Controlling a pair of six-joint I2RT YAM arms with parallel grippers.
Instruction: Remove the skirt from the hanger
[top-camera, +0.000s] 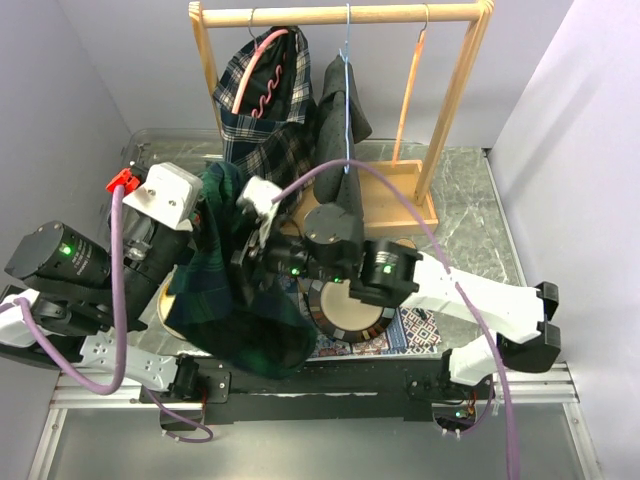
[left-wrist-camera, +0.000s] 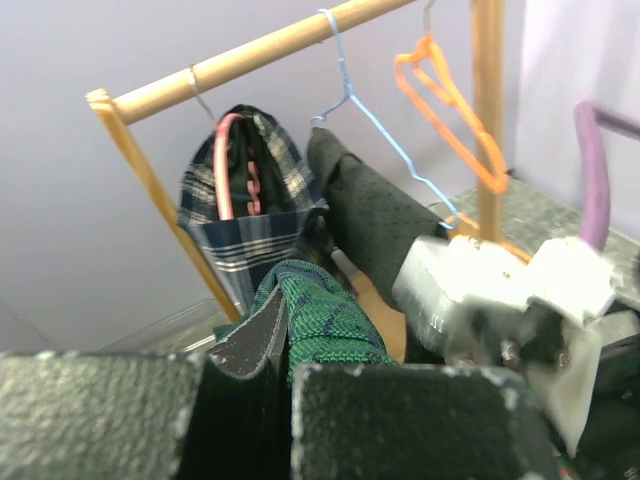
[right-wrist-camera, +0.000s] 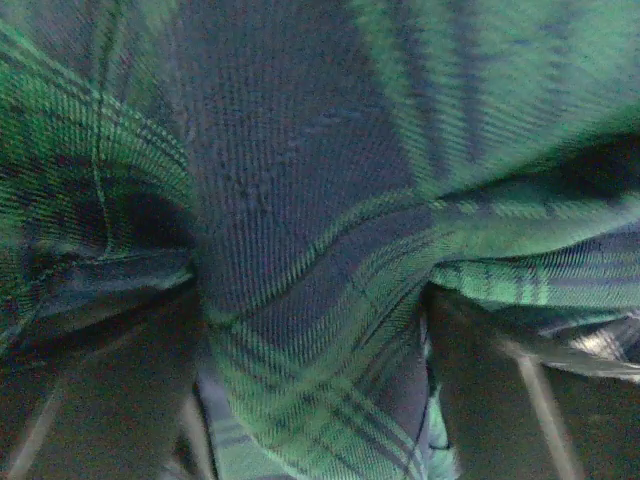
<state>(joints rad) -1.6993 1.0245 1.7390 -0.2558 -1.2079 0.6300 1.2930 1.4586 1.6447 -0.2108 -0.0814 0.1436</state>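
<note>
from above, the green plaid skirt (top-camera: 240, 310) hangs bunched over the near side of the table (top-camera: 470, 200), in front of the wooden rack (top-camera: 340, 14); the left wrist view shows the left hand (left-wrist-camera: 290, 350) pinched narrow on a fold of it; the right wrist view shows the right hand (right-wrist-camera: 310, 400) spread wide, cloth filling the gap.

The grey marbled tabletop (top-camera: 470, 190) carries a pale wooden clothes rack (top-camera: 455, 90), whose shallow wooden base tray (top-camera: 398, 198) sits flat toward the back. Nearer the arms lies a small patterned woven mat (top-camera: 405, 335), and on it stands a round dish with a black rim and beige centre (top-camera: 350, 314). To the left, a tan round piece (top-camera: 172, 306) (largely hidden under the green tartan skirt (top-camera: 250, 320)) rests on the surface.
</note>
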